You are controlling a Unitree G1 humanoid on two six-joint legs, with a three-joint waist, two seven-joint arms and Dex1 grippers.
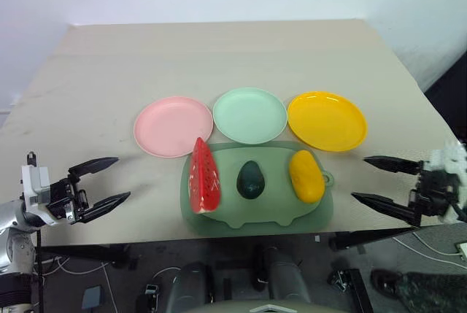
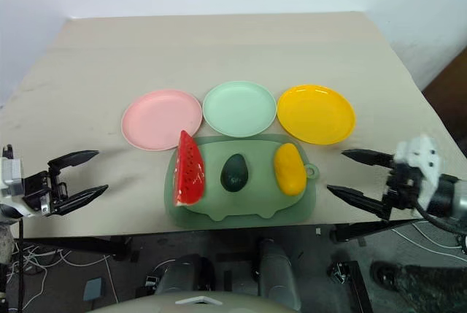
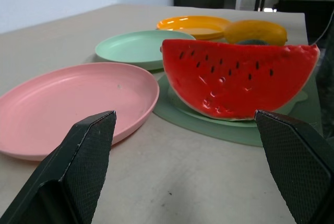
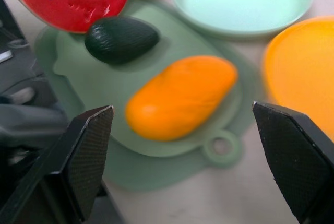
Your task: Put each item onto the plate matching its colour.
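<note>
Nothing is sitting on a plate yet, so the sorting is only beginning: all three toy foods are lying side by side on the pale green mat [image 1: 257, 214] at the near edge of the tabletop [image 1: 219, 58], with the three plates in a row just behind it.

On the left, the left claw [image 1: 102, 180] is hovering level over the tabletop with its two black fingers spread wide and pinching nothing, pointing inward at the watermelon wedge [image 1: 205, 176]. That wedge is standing at the mat's left end, its far tip just beside the pink plate [image 1: 173, 125], perhaps overlapping the rim, though the head views are not settling that. A short lift and carry to the pink plate looks like the natural job for this arm, after closing in and gripping across the wedge's flat faces.

In the middle, the dark green avocado [image 1: 251, 179] is resting in front of the mint green plate [image 1: 249, 114].

Further right, the yellow mango [image 1: 306, 175] is lying near the mat's small ring handle, close to the yellow plate [image 1: 327, 120]. The right claw [image 1: 379, 179] is hovering over the tabletop's right part, tilted slightly downward, fingers likewise spread and empty, aimed toward the mango. It would need to reach in and straddle the mango's narrow width before closing.
</note>
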